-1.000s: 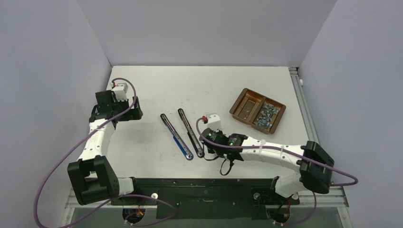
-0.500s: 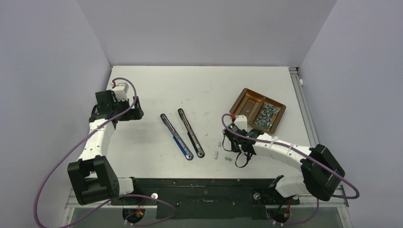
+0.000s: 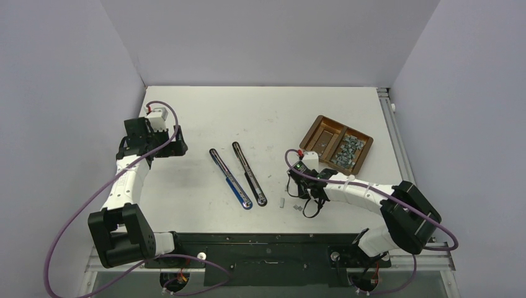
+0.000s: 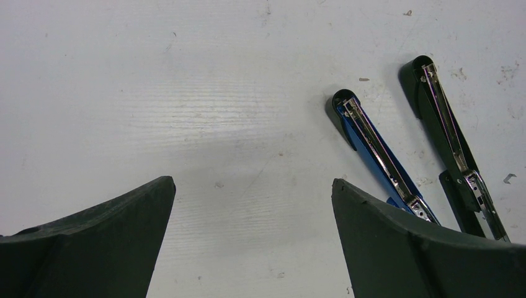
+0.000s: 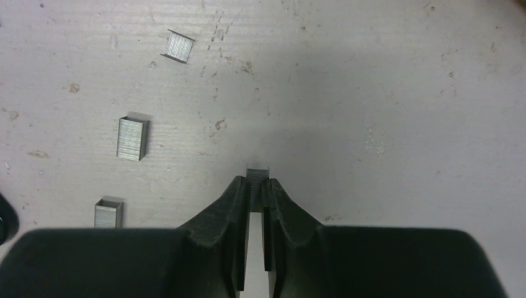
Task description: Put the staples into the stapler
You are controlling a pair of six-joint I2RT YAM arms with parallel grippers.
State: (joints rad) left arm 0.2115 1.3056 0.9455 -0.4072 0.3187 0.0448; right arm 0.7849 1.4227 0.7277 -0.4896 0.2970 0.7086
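From above, the right hand [image 3: 302,197] sat low over the white counter [image 3: 205,118], centre-right of frame, beside loose silver-grey metal staple blocks [image 3: 283,202]. More lay in the right half of the brown two-compartment tray [image 3: 310,132]. The left hand [image 3: 166,146] hung far left.

Its wrist view showed jaws spread wide and empty, with the open blue stapler [image 4: 372,146] and black stapler [image 4: 443,124] at upper right.

The right wrist view showed the fingers pinched shut on one small staple block [image 5: 257,174], with three others on the left side. Light and stiff, it probably snaps or slips easily, and seemed best held across its flat sides.

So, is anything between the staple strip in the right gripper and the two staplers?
Nothing tall. The right gripper pinches the staple strip; only loose strips lie flat on the table between it and the staplers.
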